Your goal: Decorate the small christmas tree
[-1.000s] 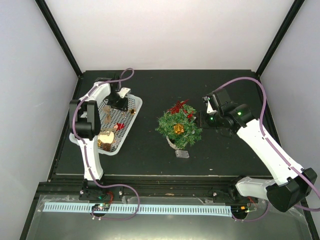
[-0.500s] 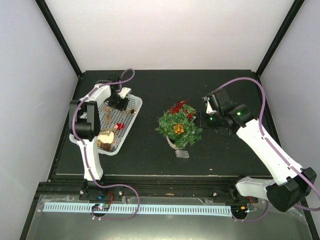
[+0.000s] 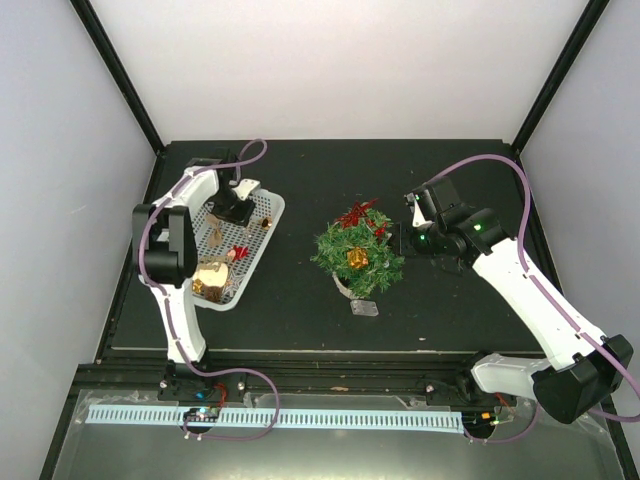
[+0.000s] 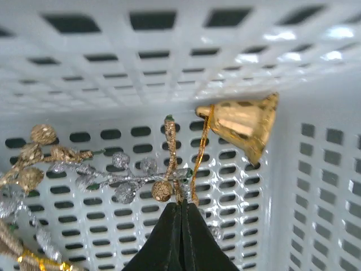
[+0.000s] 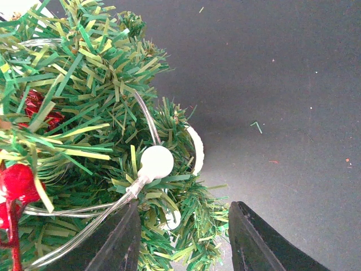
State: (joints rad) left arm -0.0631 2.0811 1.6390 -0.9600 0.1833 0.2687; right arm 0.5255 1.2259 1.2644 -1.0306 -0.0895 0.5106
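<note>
Left jaws, seemingly on bell cord [image 4: 196, 164]

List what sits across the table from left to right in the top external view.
white basket → small christmas tree → right pincer

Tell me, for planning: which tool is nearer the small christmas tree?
Right. The right tool is beside the small christmas tree; the left tool is away in the white basket.

White mesh basket [image 4: 169, 62], gold bell [image 4: 245, 121], black table [image 3: 330, 170]
</note>
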